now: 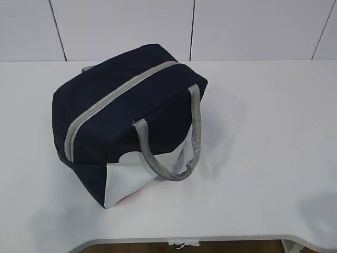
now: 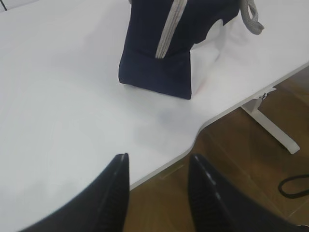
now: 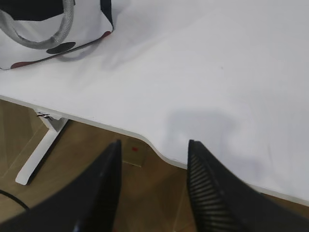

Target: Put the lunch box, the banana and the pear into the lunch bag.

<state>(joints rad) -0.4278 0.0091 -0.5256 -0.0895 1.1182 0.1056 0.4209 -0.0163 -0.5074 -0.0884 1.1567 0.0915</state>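
Observation:
The navy-blue lunch bag stands on the white table, its grey zipper shut along the top and a grey handle hanging over the white patch. It also shows in the left wrist view and, partly, in the right wrist view. The lunch box, the banana and the pear are out of view. My left gripper is open and empty over the table's front edge. My right gripper is open and empty over the front edge too. Neither gripper shows in the exterior view.
The table's front edge has a curved cut-out. Below it are a wooden floor and a white table leg. A white panelled wall stands behind the table.

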